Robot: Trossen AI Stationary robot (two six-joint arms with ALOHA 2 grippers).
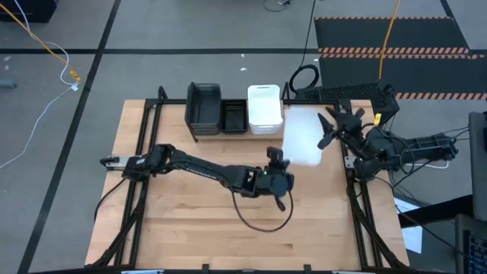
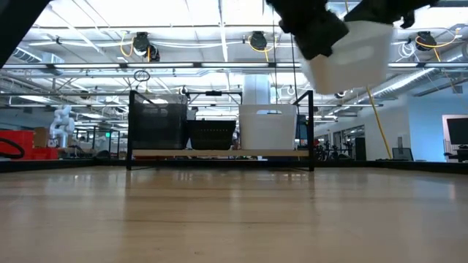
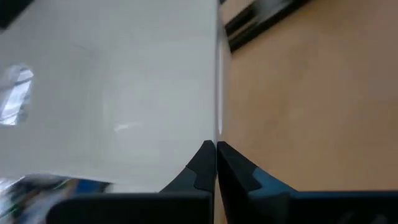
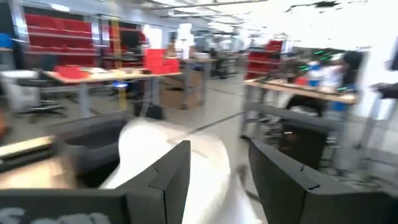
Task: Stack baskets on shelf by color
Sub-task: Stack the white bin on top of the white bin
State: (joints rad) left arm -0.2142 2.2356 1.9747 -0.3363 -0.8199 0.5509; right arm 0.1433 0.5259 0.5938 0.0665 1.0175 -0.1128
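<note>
white basket [image 1: 302, 137], dark grey basket [image 1: 204, 108], black mesh basket [image 1: 233, 118], light wood table [image 1: 190, 213]

Two white baskets [image 1: 264, 105] [image 1: 303, 137], one black [image 1: 233, 116], one grey [image 1: 204, 106].
</note>
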